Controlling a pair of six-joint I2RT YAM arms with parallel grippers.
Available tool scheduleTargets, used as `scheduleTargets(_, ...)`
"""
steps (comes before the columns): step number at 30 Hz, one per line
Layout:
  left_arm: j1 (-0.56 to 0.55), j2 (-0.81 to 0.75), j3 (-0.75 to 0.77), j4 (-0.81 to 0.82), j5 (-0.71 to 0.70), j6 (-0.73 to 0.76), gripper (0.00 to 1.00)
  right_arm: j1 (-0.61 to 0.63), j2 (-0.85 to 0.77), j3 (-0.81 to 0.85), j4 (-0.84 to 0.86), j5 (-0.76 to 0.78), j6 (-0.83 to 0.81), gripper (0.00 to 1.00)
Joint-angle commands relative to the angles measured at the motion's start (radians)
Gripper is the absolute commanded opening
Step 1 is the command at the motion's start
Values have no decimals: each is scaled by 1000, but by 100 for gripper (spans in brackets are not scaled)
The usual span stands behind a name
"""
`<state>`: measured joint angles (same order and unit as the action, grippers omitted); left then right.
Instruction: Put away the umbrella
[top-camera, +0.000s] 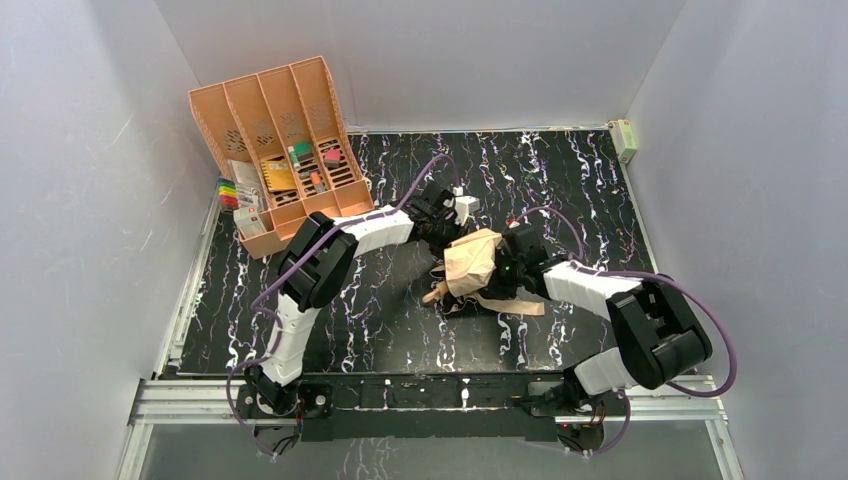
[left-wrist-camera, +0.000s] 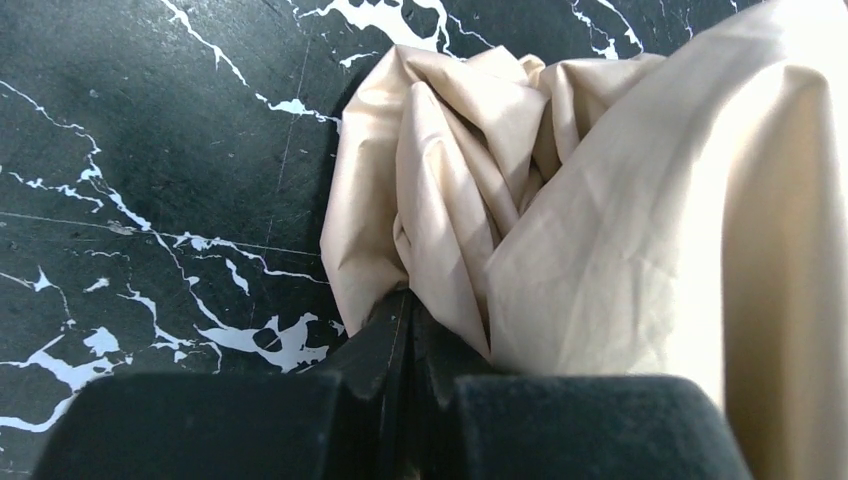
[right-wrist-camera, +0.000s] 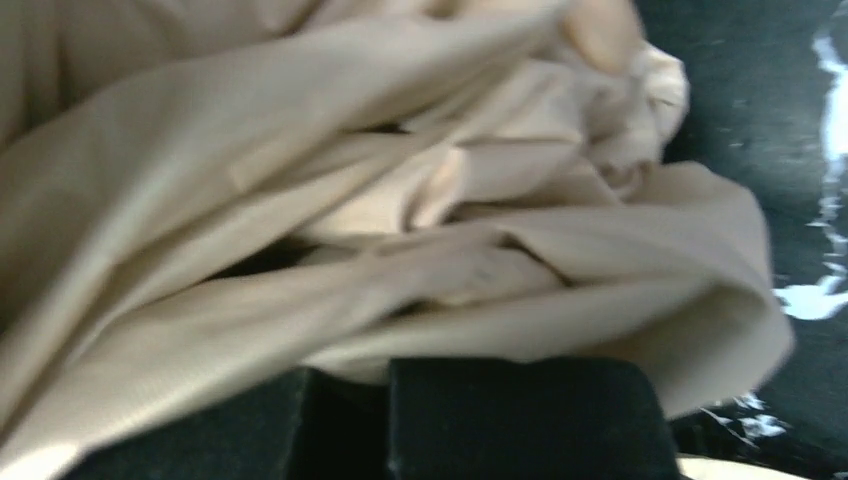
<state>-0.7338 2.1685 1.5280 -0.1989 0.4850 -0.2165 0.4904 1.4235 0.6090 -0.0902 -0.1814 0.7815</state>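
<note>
- Crumpled pale peach-beige fabric folding umbrella sits mid-frame in the top view.
- Left gripper: only its wrist cam shows it clenched on a fold.
- Right gripper: buried in blurry fabric, can't tell its grip.

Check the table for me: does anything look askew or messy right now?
Yes. The umbrella is a loose, crumpled bundle mid-table, its fabric bunched in uneven folds rather than wrapped tight. Its strap trails flat on the table beside it. Nothing looks spilled.

Organizer crowds the far-left corner — open tabletop far right.
</note>
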Motion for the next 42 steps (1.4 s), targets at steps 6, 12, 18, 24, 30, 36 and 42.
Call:
scheduleTargets(6,26,49,204,-129,65,68,0,85,-170,17,4,-61,-17,0)
scheduleTargets(12,111,47,337,-157,3,51,15,84,-396,41,-405,239,-44,20)
scheduleTargets(18,153,-109,230,-129,-74,39,22,84,-495,124,-608,330,-57,41)
scheduleTargets(24,162,-357,-46,-69,-163,-20,23,83,-527,212,-729,307,-81,57)
scheduleTargets(30,157,-603,-404,34,-160,-134,23,84,-534,227,-742,71,-185,62)
scheduleTargets(36,72,-698,-620,119,-194,-220,23,83,-561,144,-706,133,-150,59)
scheduleTargets(42,7,-613,-663,194,-185,-254,18,83,-463,73,-609,135,-151,41)
